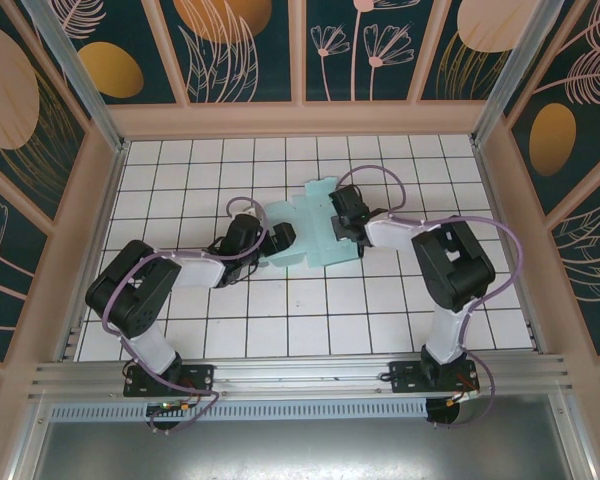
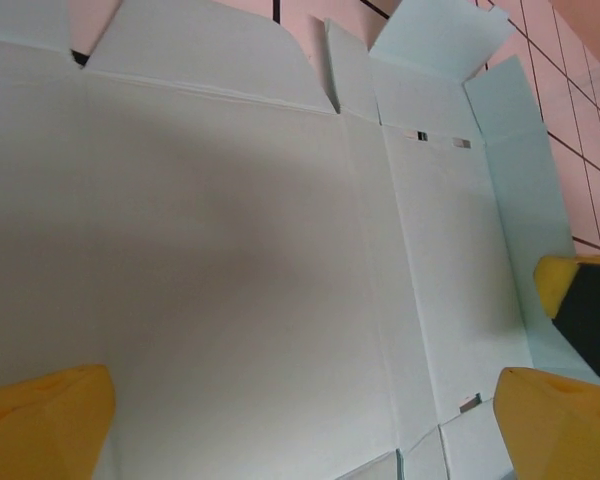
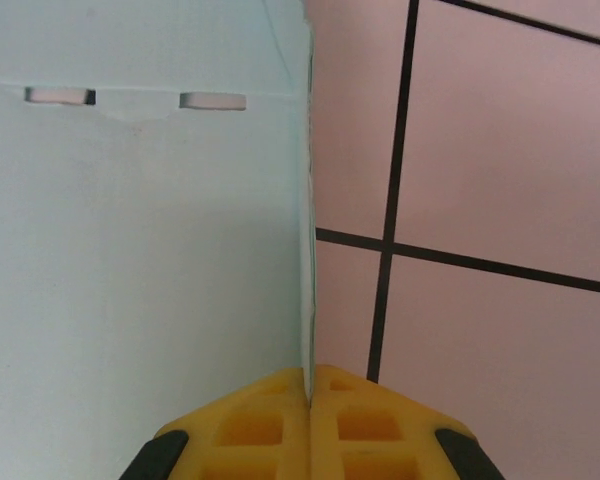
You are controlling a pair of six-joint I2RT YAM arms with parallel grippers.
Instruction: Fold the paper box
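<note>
The paper box (image 1: 318, 243) is a flat pale mint die-cut sheet lying mid-table, with flaps and creases showing. My left gripper (image 1: 283, 238) rests at the sheet's left side. In the left wrist view its yellow fingers (image 2: 45, 420) stand wide apart, open, over the broad panel of the sheet (image 2: 230, 250). My right gripper (image 1: 337, 222) is at the sheet's right part. In the right wrist view it (image 3: 310, 385) is shut on the thin edge of the card (image 3: 130, 250). One of the right gripper's yellow and black fingers (image 2: 585, 305) shows in the left wrist view.
The white tiled table (image 1: 280, 320) with black grid lines spreads all round the sheet. Wooden frame walls (image 1: 300, 118) close off the back and sides. An aluminium rail (image 1: 300, 372) runs along the near edge by the arm bases.
</note>
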